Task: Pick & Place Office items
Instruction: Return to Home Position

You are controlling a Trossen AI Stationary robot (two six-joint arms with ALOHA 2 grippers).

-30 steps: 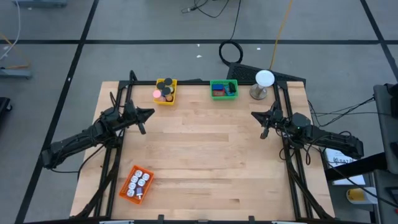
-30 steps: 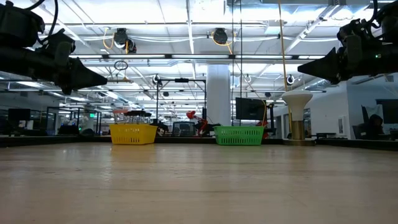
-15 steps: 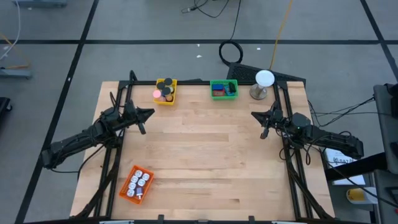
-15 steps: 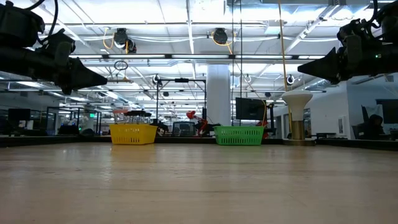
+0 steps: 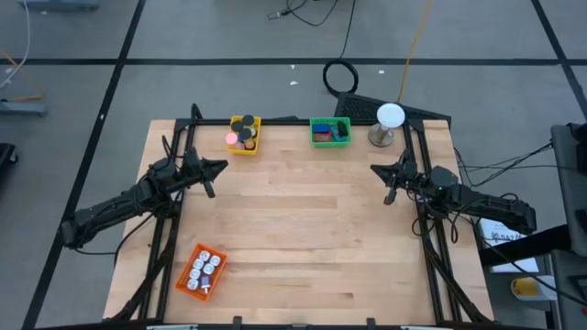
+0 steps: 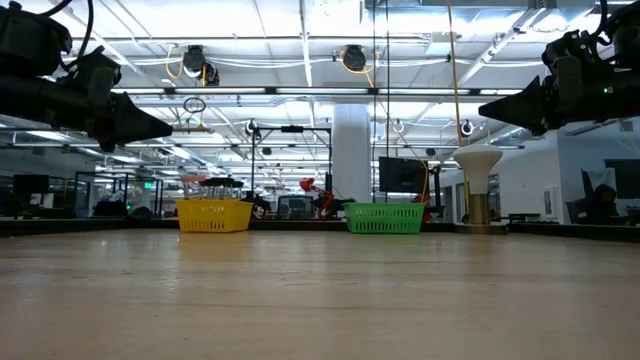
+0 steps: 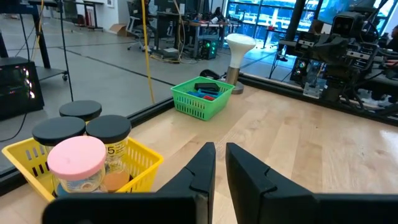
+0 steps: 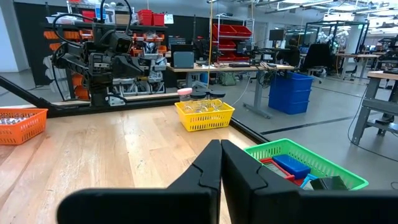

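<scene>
The office items lie in three baskets. The yellow basket [image 5: 244, 134] at the table's far edge holds clear jars with black lids [image 7: 109, 127] and one with a pink lid. Blue and red blocks fill the green basket [image 5: 329, 131] beside it. White bits lie in the orange basket [image 5: 201, 271] at the near left. My left gripper [image 5: 218, 166] hovers level at the left side, fingers almost together with nothing between them [image 7: 219, 148]. My right gripper [image 5: 376, 169] hovers level at the right side, shut and empty [image 8: 220, 144].
A white lamp-like piece on a grey stand [image 5: 390, 124] stands at the far right corner, next to the green basket. Dark frame rails [image 5: 174, 220] run along the table's left and right sides. Bare wood [image 5: 303, 220] spreads between the two arms.
</scene>
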